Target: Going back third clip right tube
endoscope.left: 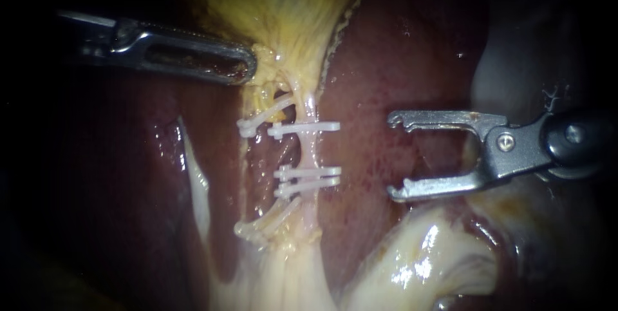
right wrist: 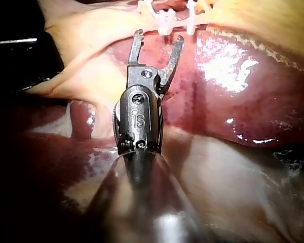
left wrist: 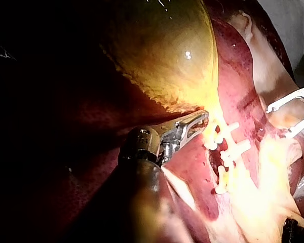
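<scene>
Near the clips (endoscope.left: 309,172), right instrument (endoscope.left: 394,155) lies level, agape.

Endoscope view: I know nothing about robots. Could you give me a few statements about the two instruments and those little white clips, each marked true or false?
1. The right instrument has its jaws open with nothing between them. True.
2. The right instrument is touching the clips. False: it stands apart from them, to their right over the liver.
3. Several white clips sit across the two tubes. True.
4. The left instrument has its tip down by the lowest clip. False: its tip is up at the yellow gallbladder, above all the clips.
</scene>
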`<state>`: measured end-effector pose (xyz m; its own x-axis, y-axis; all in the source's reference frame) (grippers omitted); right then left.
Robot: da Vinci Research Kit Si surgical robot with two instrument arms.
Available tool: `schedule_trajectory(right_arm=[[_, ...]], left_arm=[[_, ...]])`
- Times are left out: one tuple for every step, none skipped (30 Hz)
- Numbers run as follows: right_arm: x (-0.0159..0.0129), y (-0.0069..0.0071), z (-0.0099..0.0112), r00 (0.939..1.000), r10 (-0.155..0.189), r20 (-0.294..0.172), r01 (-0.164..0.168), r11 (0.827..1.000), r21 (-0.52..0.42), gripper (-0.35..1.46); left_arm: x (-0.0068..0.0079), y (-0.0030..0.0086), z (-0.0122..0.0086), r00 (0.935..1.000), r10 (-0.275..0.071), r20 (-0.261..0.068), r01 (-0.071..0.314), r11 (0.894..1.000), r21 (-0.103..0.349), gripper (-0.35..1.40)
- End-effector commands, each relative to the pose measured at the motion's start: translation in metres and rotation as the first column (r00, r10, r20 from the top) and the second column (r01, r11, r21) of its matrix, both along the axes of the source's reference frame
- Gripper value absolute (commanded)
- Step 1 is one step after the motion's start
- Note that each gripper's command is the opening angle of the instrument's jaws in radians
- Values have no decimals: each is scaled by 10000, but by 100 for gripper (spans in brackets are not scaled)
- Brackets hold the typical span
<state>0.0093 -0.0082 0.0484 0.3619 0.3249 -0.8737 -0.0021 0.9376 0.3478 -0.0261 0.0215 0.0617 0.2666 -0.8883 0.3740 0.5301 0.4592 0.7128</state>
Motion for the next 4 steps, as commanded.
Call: schedule_trajectory(right_arm=[[0,0,0,10000,-21,-11,21,10000,9,50],[1,0,-1,10000,-43,-24,43,10000,20,50],[1,0,-1,10000,-41,-23,41,10000,20,50],[3,0,-1,10000,-60,-34,60,10000,32,50]], left_arm=[[0,0,0,10000,-3,3,3,10000,5,-35],[0,0,0,10000,-3,3,3,10000,5,-35],[1,0,0,10000,-1,4,1,10000,5,-35],[1,0,0,10000,0,6,0,10000,7,-35]])
